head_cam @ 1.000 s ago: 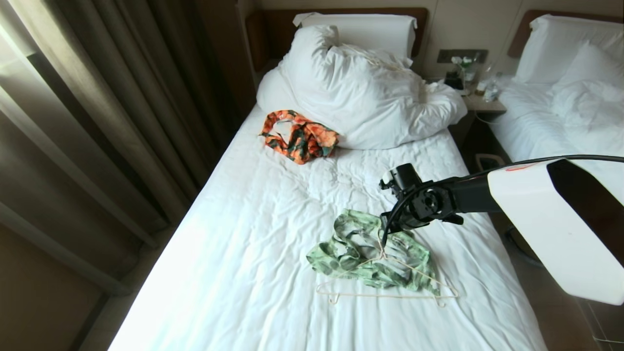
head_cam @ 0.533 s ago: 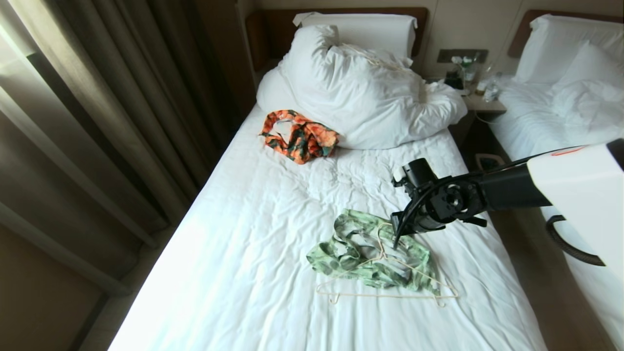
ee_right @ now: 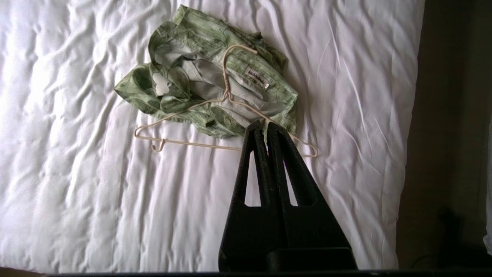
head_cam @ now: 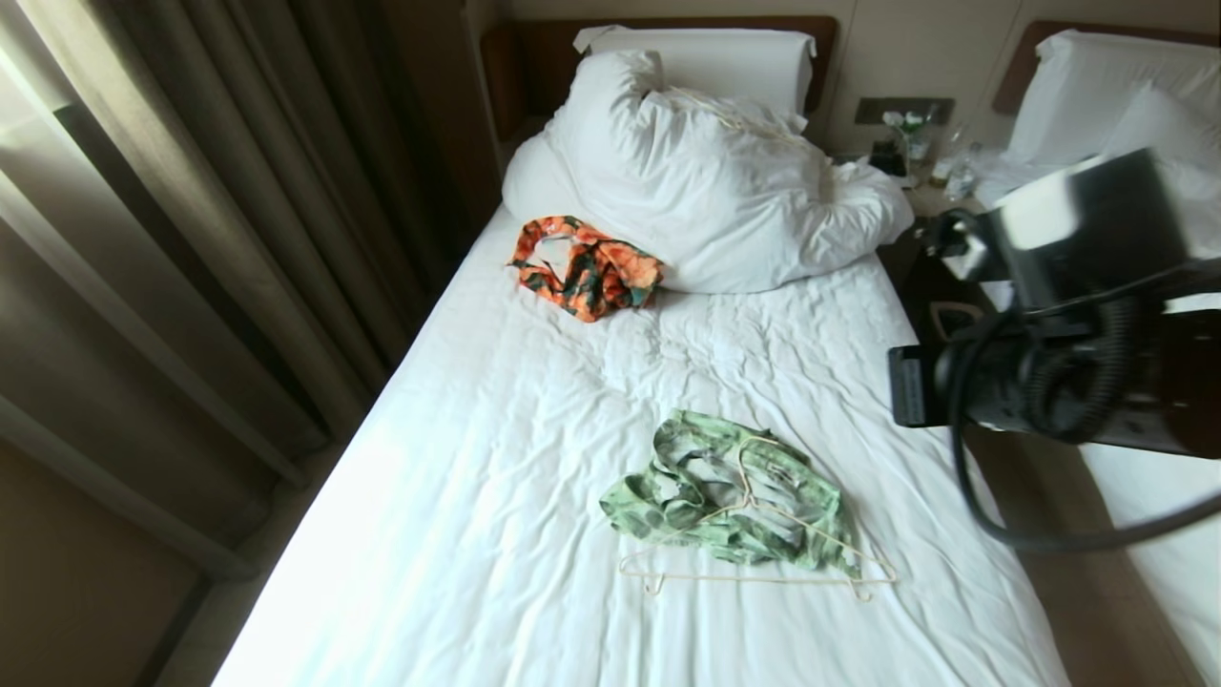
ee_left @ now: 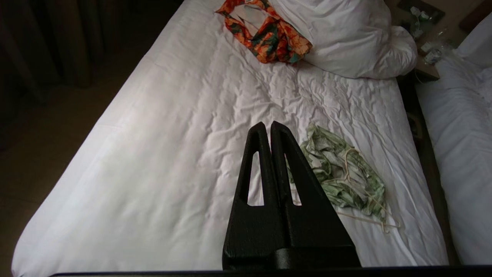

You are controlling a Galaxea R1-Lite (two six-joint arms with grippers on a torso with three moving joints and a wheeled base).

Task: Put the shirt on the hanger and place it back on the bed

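Note:
The green leaf-print shirt [head_cam: 711, 496] lies crumpled on the bed [head_cam: 496, 458], right of the middle. The cream wire hanger [head_cam: 754, 578] rests across it, hook up on the cloth and bottom bar on the sheet. My right gripper [ee_right: 265, 126] hangs high over the shirt [ee_right: 200, 77] and hanger [ee_right: 200, 144], shut and empty. Its arm [head_cam: 1068, 382] shows large and blurred at the right of the head view. My left gripper [ee_left: 268, 125] is shut and empty above the sheet, with the shirt [ee_left: 338, 173] and hanger [ee_left: 348, 163] to one side.
An orange-and-green garment [head_cam: 587, 265] lies against the bulky white duvet [head_cam: 715, 181] near the headboard. Curtains [head_cam: 191, 239] run along the bed's left side. A cluttered nightstand [head_cam: 940, 196] and a second bed [head_cam: 1135, 162] stand to the right across a narrow floor gap.
My right arm has drawn back from just above the hanger's hook, rising to the right and close to the head camera. Shirt and hanger lie where they were.

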